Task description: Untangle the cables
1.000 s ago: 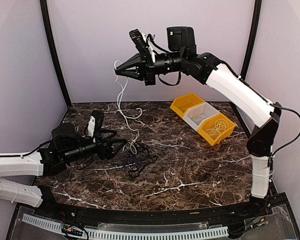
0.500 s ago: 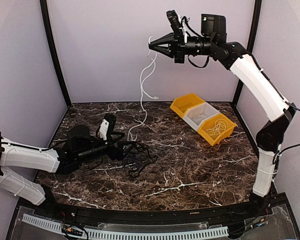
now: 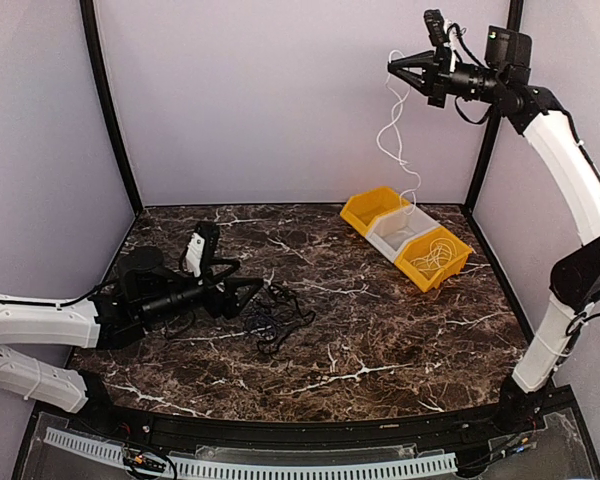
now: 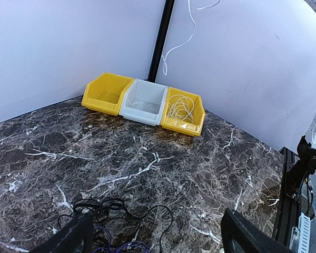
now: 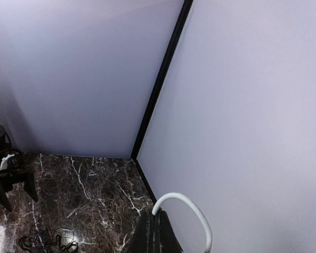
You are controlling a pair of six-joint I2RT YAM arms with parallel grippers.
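Quick progress check from the remote desk. I'm holding the right gripper [image 3: 394,68] way up near the back right corner, fingers pinched together on the white cable [image 5: 182,196]. That cable is dangling down from it in loose kinks. Its lower end is hanging free above the row of bins, somewhere over the grey bin [image 3: 401,229], and it isn't touching the table [image 3: 380,340] as far as I can tell. So I'm calling the white one pulled clear of the mess.

The yellow bin [image 3: 435,257] nearest the right arm is already holding a pale coiled cord [image 4: 179,108], so that looks like one more sorted. The other yellow bin [image 3: 372,208] and the grey one are looking bare inside.

What's left is the black cables [image 3: 280,318]. They're sitting in one small knotted clump on the marble, left of centre, with what looks like a purplish strand mixed in, hard to say. The left gripper [image 3: 248,296] is held in the air just beside that clump with its fingers spread apart, gripping nothing.

My guess is I'm maybe a third of the way through. The white one needs dropping in a bin, and the black knot isn't picked apart at all yet.
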